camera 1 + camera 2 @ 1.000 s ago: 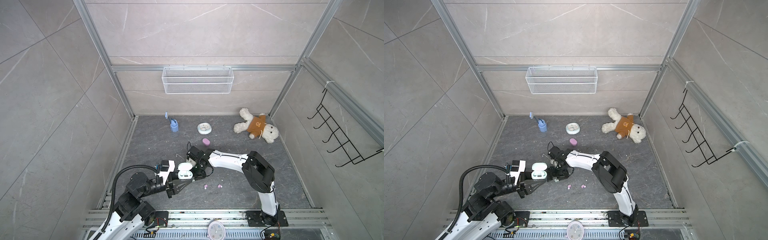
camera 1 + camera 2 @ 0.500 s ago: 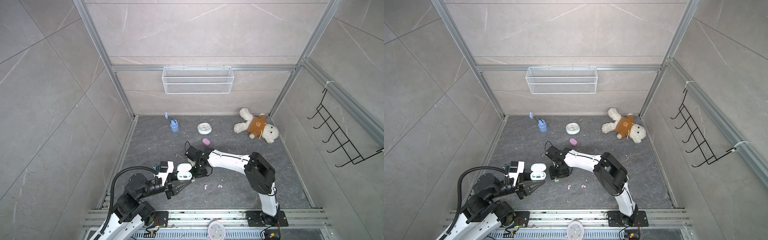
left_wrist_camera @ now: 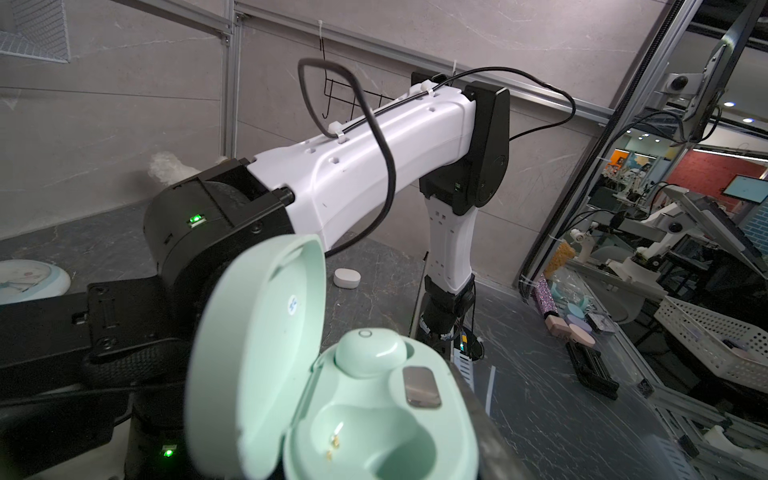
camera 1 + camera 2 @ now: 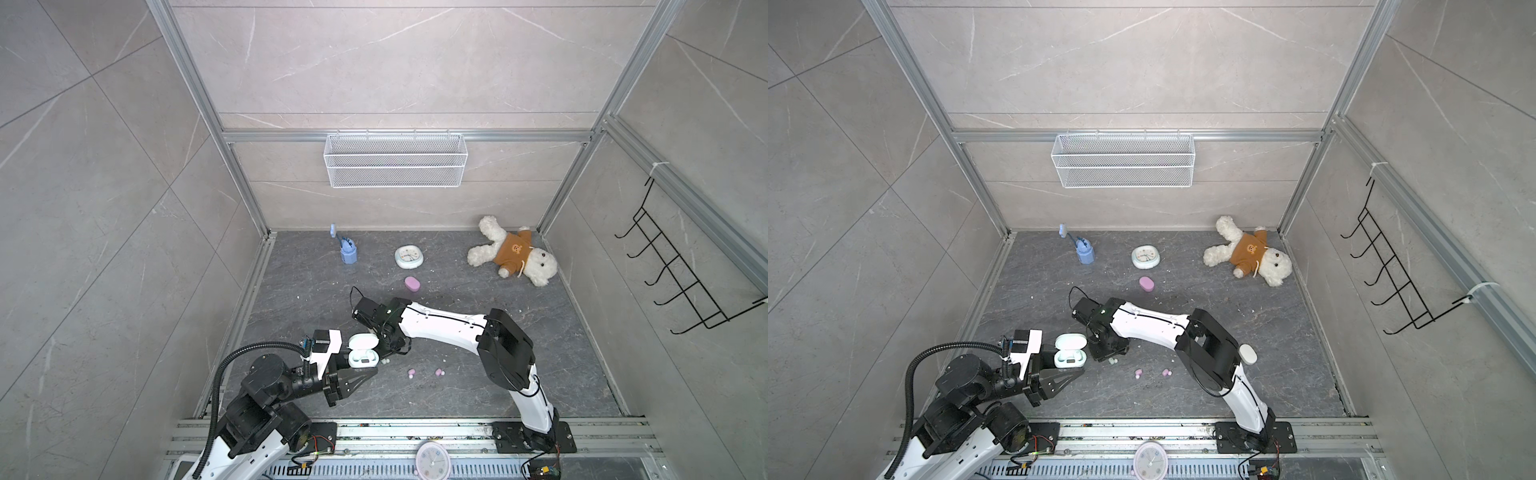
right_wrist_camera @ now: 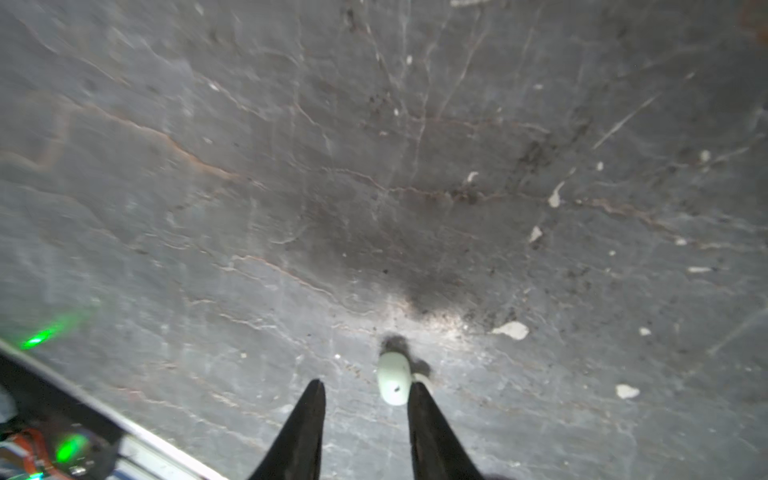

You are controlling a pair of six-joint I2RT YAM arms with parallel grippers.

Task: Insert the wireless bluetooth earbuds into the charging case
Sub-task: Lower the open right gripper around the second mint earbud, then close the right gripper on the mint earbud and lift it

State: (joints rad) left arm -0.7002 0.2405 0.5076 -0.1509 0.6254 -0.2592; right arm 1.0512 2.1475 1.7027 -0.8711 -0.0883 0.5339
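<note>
Mint bud (image 5: 392, 382) below the tips of the right gripper (image 5: 365, 384)
It lies on the table (image 5: 374, 166) near the front edge, partly hidden behind one finger (image 5: 428, 424), long axis along the fingers; jaws part-open, gripping nothing (left gripper (image 4: 359, 370) clamps the open case (image 3: 361, 424), one socket (image 3: 386, 444) free).
</note>
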